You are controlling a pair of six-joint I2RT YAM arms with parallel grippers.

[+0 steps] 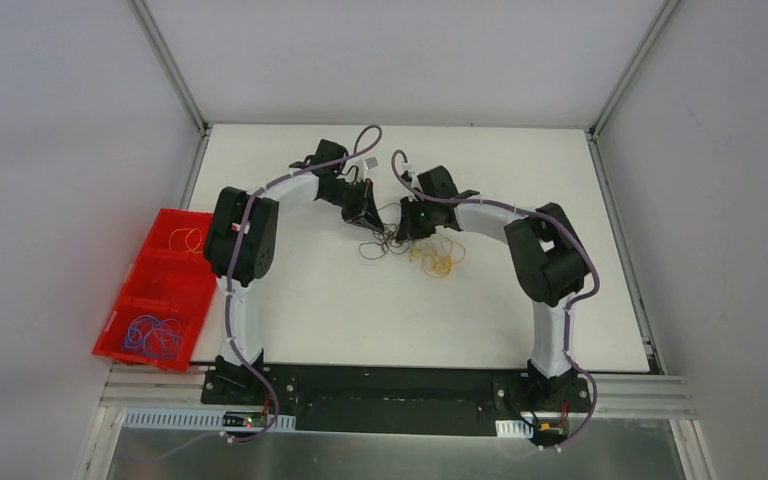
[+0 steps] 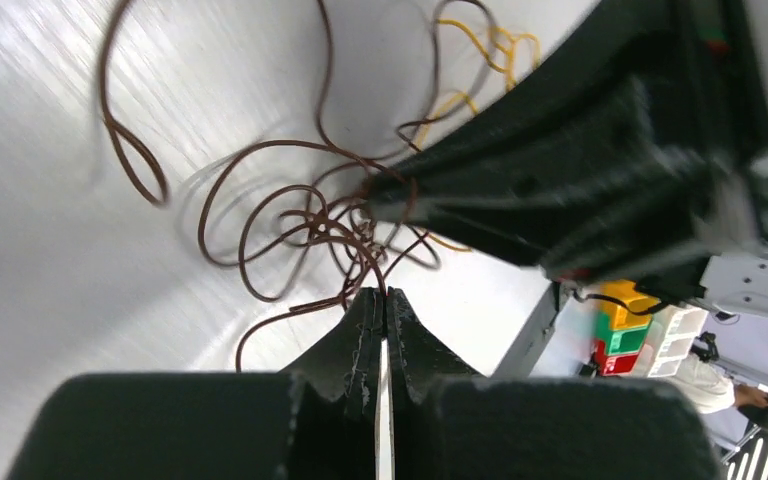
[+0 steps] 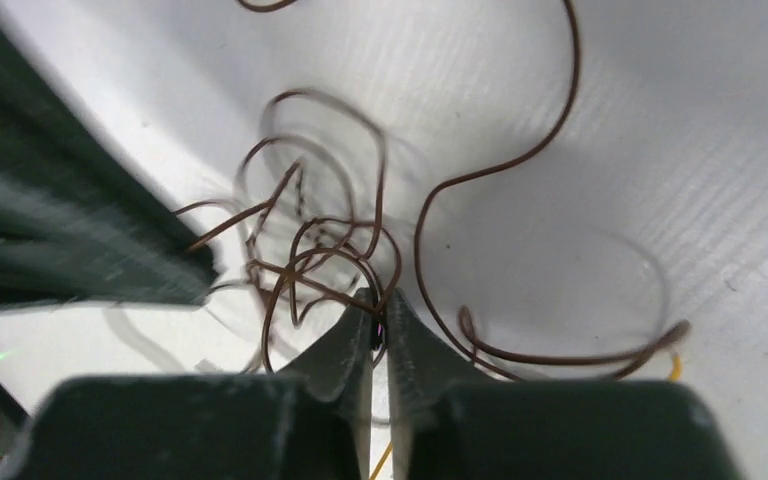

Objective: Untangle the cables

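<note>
left gripper: jaws pressed together, nipping the brown cable | right gripper: jaws nearly together on the same tangle | place: mid-table, yellow cable just beside | likely why: opposite holds, to draw loops apart | blue cable: in red bin

In the left wrist view the right gripper is a smeared black mass hiding part of the yellow cable; the brown cable runs off the top edge, its upper-left loop blurred; in the right wrist view the left gripper is a blur cut off at the left edge, several brown loops are ghosted, and the yellow cable shows only as slivers; from above, both sets of fingertips show at the tangle near the middle of the table, the strands there too fine to trace; the wires in the red bin off the table's left edge are too small to count.
</note>
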